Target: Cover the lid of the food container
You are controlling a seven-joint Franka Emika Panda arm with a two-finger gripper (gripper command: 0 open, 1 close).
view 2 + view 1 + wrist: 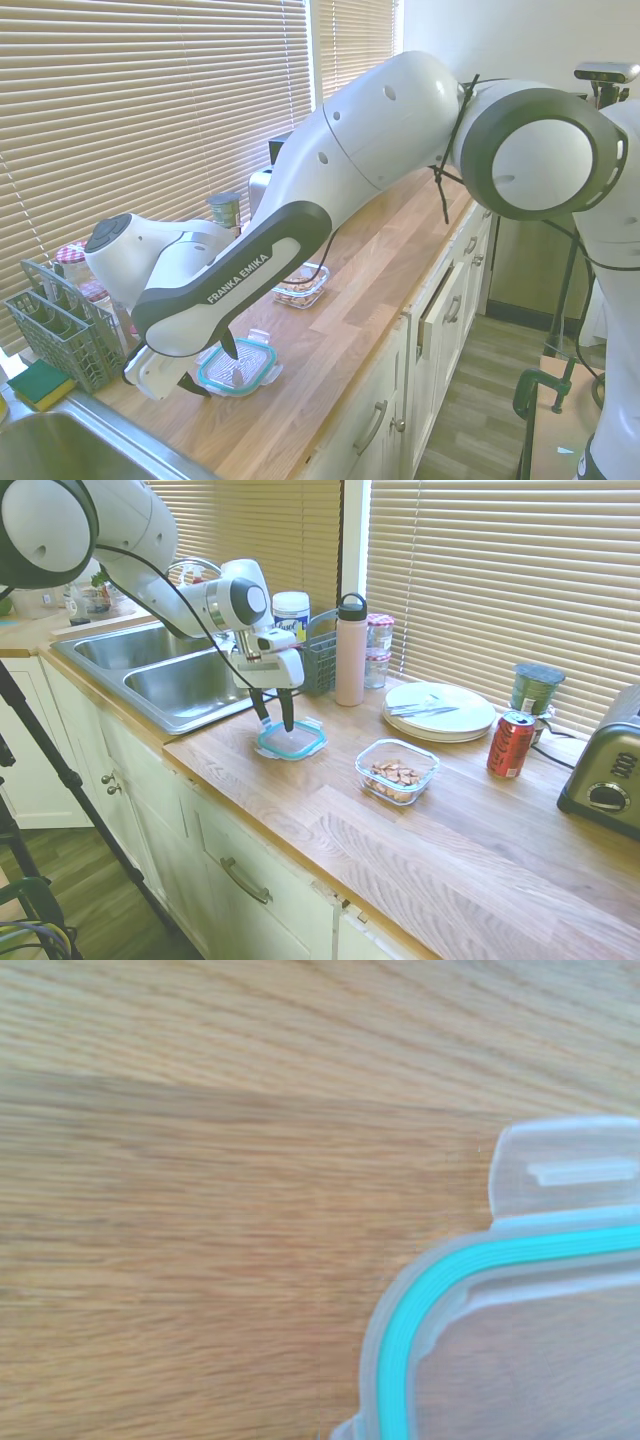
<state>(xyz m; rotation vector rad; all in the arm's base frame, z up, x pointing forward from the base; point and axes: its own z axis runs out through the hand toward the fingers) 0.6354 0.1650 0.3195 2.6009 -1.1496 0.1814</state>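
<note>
The arm (240,280) reads "FRANKA EMIKA".

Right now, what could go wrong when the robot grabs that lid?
The lid lies flat on the counter, so the open gripper might slip off its thin rim. The food container full of nuts stands apart, so a tilted lid could drop on the way or knock it.

Lid and food container apart on the tabletop (420,860)

The lid (291,741) lies flat near the sink (170,675), beneath the gripper (276,725). The food container (397,770) sits to its right, well apart. Behind stand a bottle (350,650), plates (440,712) and a soda can (510,744).
</note>
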